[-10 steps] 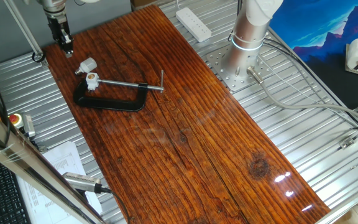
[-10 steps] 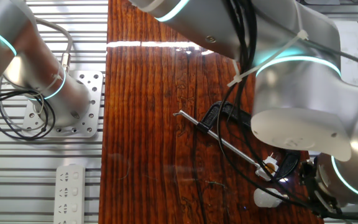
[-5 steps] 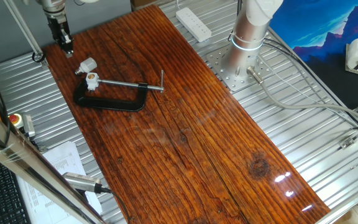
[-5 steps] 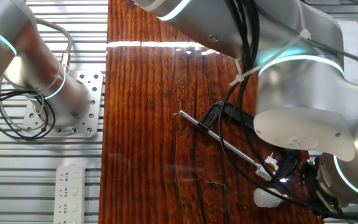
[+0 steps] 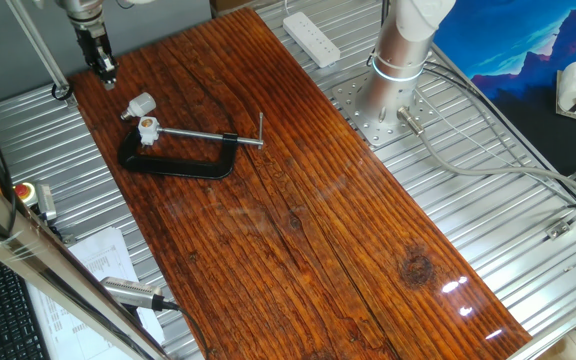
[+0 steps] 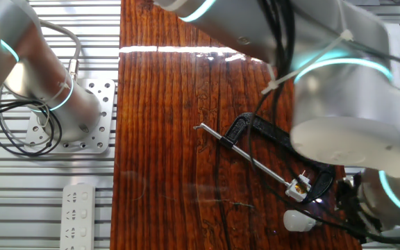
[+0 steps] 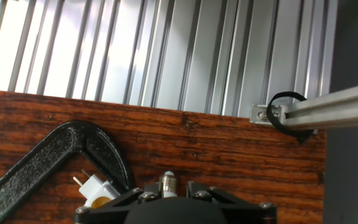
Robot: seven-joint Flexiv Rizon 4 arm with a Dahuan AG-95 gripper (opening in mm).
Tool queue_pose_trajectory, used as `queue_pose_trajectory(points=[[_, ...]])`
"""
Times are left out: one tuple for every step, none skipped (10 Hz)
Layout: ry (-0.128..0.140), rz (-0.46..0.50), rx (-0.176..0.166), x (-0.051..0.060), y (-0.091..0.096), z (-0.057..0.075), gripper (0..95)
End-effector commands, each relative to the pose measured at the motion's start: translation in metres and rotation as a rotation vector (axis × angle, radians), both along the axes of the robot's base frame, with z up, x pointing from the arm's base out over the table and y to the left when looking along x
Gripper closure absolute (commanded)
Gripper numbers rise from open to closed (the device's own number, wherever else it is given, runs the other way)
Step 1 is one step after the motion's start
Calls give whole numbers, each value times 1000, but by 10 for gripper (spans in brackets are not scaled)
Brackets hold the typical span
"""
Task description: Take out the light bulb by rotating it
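The light bulb lay on its side on the wooden board, free of the socket stub held in the black C-clamp; judged from this, unscrewing was complete. The gripper hung just beyond the bulb, toward the board's corner, apart from both. Whether its fingers were parted or closed could not be told; nothing showed between them. In the hand view, the bulb's screw base appeared directly below the hand.
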State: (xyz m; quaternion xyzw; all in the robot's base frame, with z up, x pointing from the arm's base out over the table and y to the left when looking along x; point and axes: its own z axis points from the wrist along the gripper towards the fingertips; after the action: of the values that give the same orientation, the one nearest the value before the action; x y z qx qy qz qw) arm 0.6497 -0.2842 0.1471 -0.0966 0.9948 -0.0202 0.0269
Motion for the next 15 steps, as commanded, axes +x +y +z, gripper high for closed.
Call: queue_pose_trajectory(points=[[37,3,5,1,0,1,950],[38,2,7,1,0,1,950],[38,2,7,1,0,1,950],[39,-3,7,0,0,3,950],[40,-4,7,0,0,3,950],[48,-15,3,0,1,7,950],[49,-23,4,-1,1,9,950],[51,-29,4,-1,1,11,950],[51,-45,6,-1,1,13,950],[51,-46,5,-1,1,13,950],[51,-63,5,-1,1,13,950],[49,-65,5,-1,1,13,950],[48,-60,8,-1,1,13,950],[47,-56,10,-1,1,13,950],[46,-55,10,0,1,13,950]])
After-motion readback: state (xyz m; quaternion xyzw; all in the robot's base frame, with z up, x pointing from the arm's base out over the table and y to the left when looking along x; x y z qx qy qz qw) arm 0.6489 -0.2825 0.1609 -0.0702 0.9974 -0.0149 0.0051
